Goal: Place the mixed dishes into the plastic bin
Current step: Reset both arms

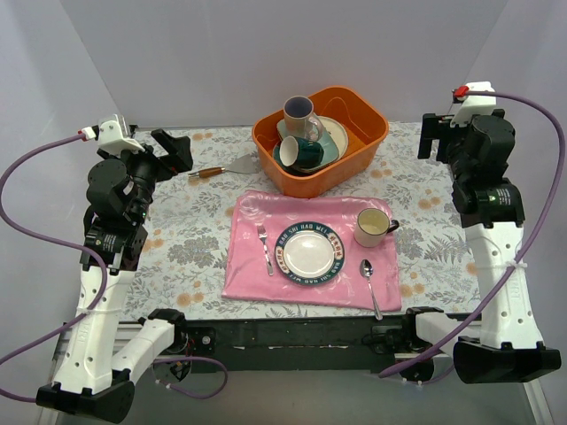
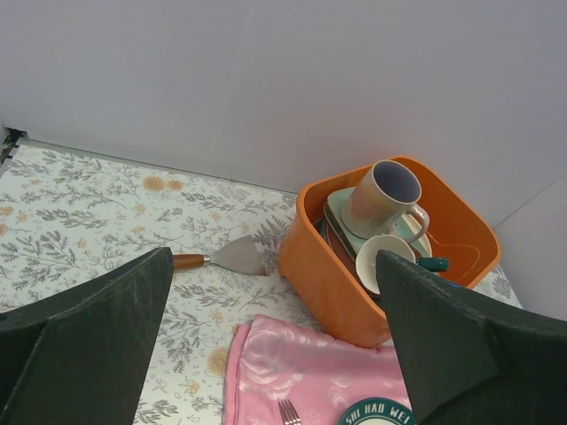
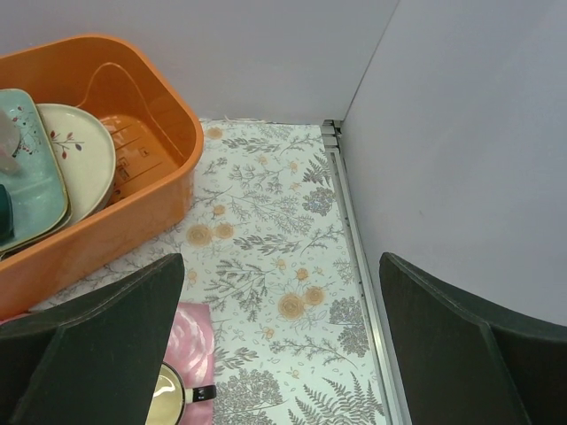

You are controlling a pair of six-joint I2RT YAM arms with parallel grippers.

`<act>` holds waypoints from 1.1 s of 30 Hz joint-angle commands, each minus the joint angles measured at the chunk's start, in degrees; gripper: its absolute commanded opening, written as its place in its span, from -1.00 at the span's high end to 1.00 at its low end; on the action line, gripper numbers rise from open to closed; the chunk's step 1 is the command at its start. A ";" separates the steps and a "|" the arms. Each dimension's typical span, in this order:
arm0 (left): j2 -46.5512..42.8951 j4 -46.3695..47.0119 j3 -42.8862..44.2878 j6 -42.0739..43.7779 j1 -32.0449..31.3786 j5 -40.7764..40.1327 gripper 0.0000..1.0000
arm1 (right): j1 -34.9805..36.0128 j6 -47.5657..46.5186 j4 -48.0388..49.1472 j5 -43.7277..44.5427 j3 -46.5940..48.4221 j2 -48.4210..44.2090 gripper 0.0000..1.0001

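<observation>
The mixed dishes all lie inside the plastic bin (image 1: 354, 164) at the far middle of the table (image 1: 425, 204), so the main risk now is disturbing what is stacked. The lavender-lined mug (image 1: 299, 113) stands slightly tilted high on the pile, with the dark green mug (image 1: 301, 152) tipped below it. They rest on the pale mint squarish plate (image 3: 35, 168) and the white plate with red marks (image 3: 84, 155), so a knock to the bin wall could send the upper mug rolling or chip a plate. The left claw (image 1: 173, 149) and right claw (image 1: 432, 137) both stand wide and hold nothing, raised at the left and right edges, well apart from the bin. A second risk is mistaking the near place setting for task dishes. That setting is the lettered-rim plate (image 1: 307, 252), cream mug (image 1: 372, 226), fork (image 1: 264, 246) and spoon (image 1: 369, 279) on the pink cloth (image 1: 266, 221), and it lies between the arms and the bin. A wooden-handled server (image 1: 221, 168) lies just left of the bin — an arm swinging low there could catch it.
</observation>
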 commanded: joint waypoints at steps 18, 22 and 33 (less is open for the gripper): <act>-0.21 1.22 2.66 -0.29 0.22 -0.77 -0.96 | -0.08 -0.40 2.37 0.08 1.37 -0.78 -0.97; -0.21 1.92 2.23 -0.29 0.22 -0.86 -0.96 | -0.17 -0.58 3.25 -0.09 0.75 -0.78 -0.97; -0.39 3.95 0.91 0.85 0.22 -0.86 -0.96 | -0.08 -0.76 3.96 -0.18 0.31 -0.60 -0.97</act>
